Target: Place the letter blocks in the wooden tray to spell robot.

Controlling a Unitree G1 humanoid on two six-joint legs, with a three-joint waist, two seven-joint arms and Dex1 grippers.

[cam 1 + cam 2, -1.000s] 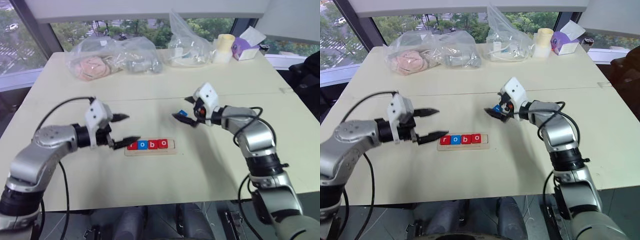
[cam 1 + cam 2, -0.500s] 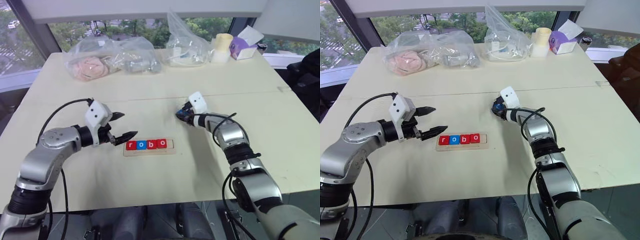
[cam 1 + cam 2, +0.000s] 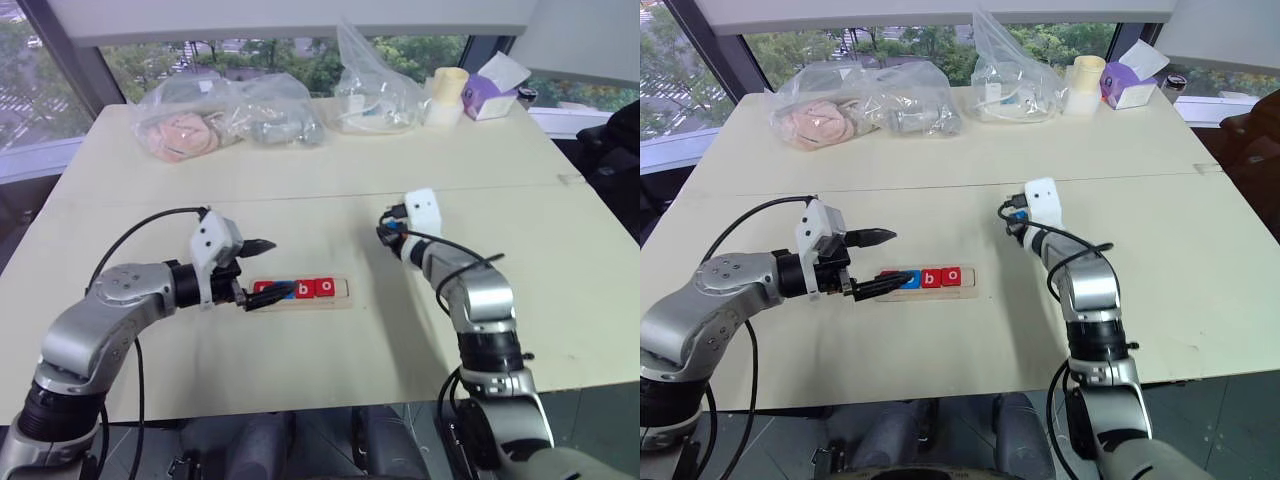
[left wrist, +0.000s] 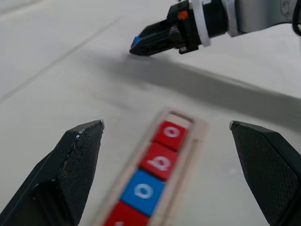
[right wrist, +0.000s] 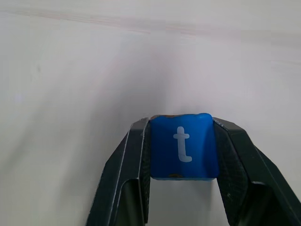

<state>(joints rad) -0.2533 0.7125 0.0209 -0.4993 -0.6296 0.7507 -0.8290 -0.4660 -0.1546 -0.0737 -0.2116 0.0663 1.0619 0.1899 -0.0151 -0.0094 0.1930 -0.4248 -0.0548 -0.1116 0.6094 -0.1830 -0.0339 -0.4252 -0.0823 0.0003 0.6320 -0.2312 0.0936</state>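
The wooden tray (image 3: 343, 290) lies mid-table with letter blocks in a row: red r (image 4: 120, 219), blue o (image 4: 142, 190), red b (image 3: 304, 288) and red o (image 3: 324, 287). Its right end slot is bare. My left gripper (image 3: 272, 268) is open over the tray's left end, and one finger hides the r and part of the blue o in the eye views. My right gripper (image 3: 381, 232) hovers above the table to the right of and behind the tray. It is shut on a blue t block (image 5: 183, 146), pinched by its sides between both fingers.
Three clear plastic bags (image 3: 185, 125) (image 3: 275, 115) (image 3: 370, 95) lie along the table's far edge. A cream cup (image 3: 450, 95) and a purple tissue box (image 3: 485, 95) stand at the back right. A seam crosses the table (image 3: 520, 185).
My right gripper closed on the blue t block, rolled its wrist and drew down and to the right. My left gripper moved right, over the tray's left end.
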